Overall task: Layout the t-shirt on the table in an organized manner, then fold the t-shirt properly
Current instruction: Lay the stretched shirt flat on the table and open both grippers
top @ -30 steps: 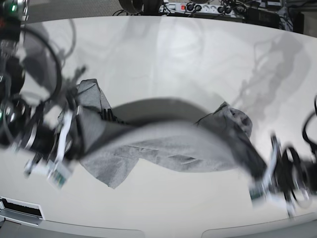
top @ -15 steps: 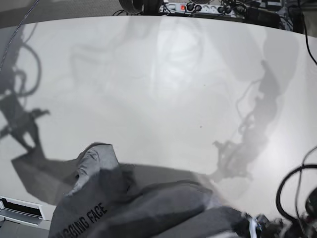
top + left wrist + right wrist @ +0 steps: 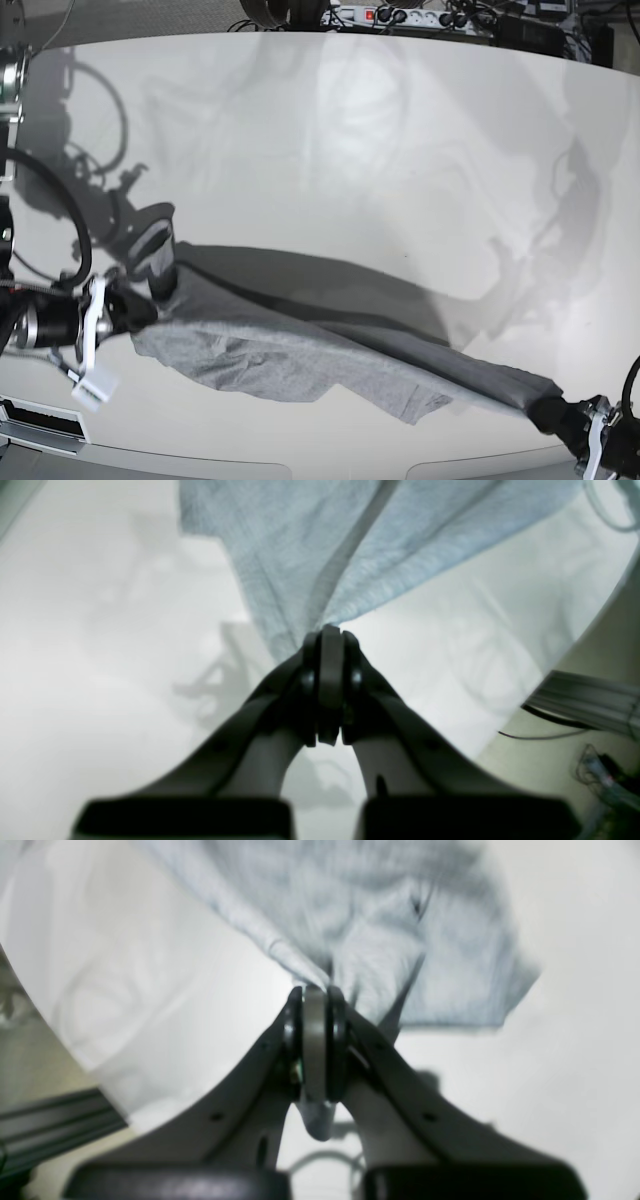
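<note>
A heather-grey knit t-shirt (image 3: 300,350) stretches in a rumpled band across the lower frame above the glossy white desk (image 3: 350,150). The left pincer (image 3: 330,630) and right pincer (image 3: 315,987) are each clenched on its fabric edge.

One t-shirt (image 3: 300,355), one table (image 3: 350,150), two claws: left (image 3: 330,630), right (image 3: 315,987).

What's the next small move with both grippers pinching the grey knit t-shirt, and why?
Probably lower it onto the glossy white table. The heather-grey knit t-shirt is stretched between the shut left gripper and right gripper, its middle sagging and creased.
</note>
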You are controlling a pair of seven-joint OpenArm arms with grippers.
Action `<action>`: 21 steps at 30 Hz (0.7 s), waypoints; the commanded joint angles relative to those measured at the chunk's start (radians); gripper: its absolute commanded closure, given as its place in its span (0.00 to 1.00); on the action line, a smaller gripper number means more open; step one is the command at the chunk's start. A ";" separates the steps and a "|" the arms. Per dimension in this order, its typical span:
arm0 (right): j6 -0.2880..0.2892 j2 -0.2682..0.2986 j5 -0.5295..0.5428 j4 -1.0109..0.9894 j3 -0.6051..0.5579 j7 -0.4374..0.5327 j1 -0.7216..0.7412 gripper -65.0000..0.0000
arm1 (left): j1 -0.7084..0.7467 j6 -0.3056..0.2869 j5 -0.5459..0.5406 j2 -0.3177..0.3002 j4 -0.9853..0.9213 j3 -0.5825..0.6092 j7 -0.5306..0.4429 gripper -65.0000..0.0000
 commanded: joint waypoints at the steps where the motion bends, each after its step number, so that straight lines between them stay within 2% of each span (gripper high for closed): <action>1: 0.000 0.012 0.024 0.013 0.010 0.019 0.002 1.00 | -0.036 -0.002 -0.030 -0.003 0.007 -0.009 -0.009 1.00; 3: 0.016 0.010 0.061 0.013 0.009 0.019 -0.051 1.00 | -0.036 -0.009 -0.042 -0.003 0.007 -0.009 -0.009 1.00; 12: 0.016 0.018 0.281 0.014 0.009 0.019 -0.219 1.00 | 0.344 -0.009 -0.047 0.008 0.011 -0.009 -0.009 1.00; 21: 0.016 0.019 0.267 0.088 0.008 0.019 -0.359 1.00 | 0.565 -0.009 -0.047 -0.005 0.076 -0.009 -0.009 1.00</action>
